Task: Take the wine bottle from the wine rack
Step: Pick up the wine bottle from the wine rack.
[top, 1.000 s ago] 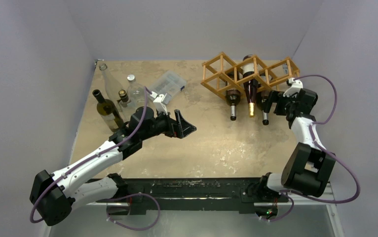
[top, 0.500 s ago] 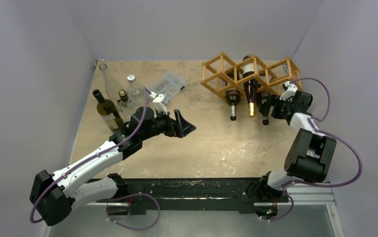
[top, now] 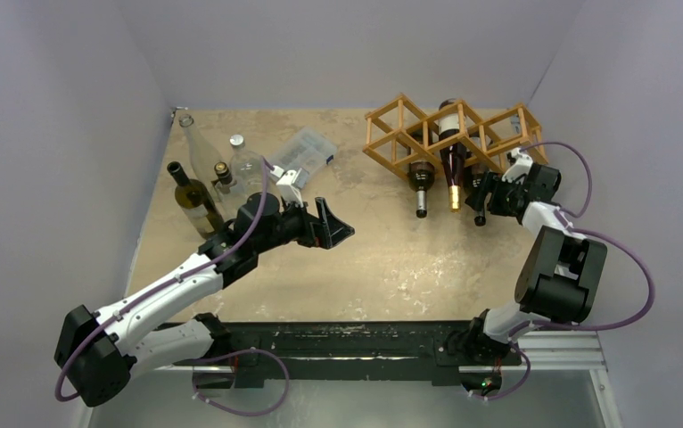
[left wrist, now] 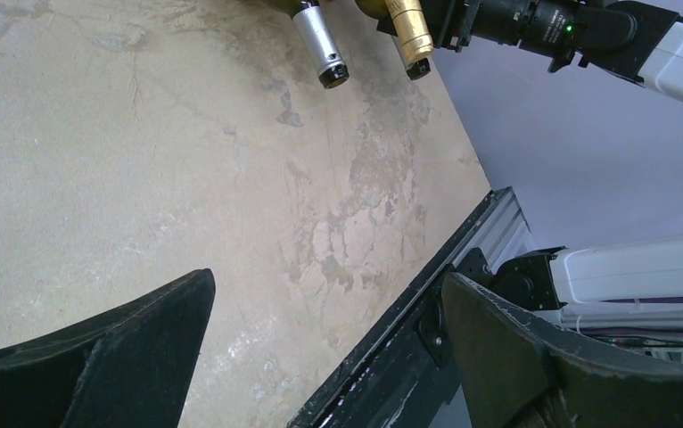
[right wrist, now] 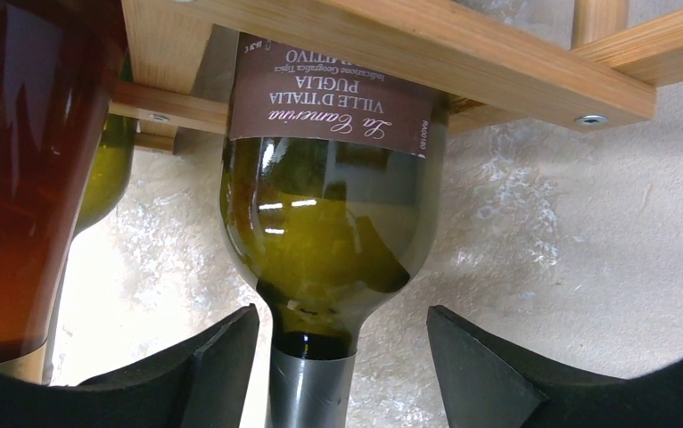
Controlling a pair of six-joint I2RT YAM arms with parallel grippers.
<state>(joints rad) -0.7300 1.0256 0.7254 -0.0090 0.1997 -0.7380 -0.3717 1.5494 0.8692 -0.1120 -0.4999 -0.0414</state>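
The bench (top: 382,259) is tan and fills most of my top view. The rack (top: 428,120) stands at the far right of it. It is made of wood sticks in diamond shapes. My left arm (top: 168,285) reaches out over the middle of the bench. My right arm (top: 552,267) bends up to the front of the rack.

Three bottles lie in the rack with their necks poking toward me. The wine bottle (right wrist: 329,223) I want is the one on the right. It is green with a brown label, and a rack stick crosses over it. Just beside it is a brown bottle (right wrist: 17,178).

More bottles (top: 197,203) stand close together at the far left of the bench, with a clear box (top: 307,150) near them.

My right pincer (right wrist: 340,343) is spread around the wine bottle's neck, one finger on each side. One finger (right wrist: 222,357) is very near the neck. I can see a gap on the other side, so it is not pinching. My left pincer (left wrist: 329,281) is spread wide over bare bench and holds nothing.
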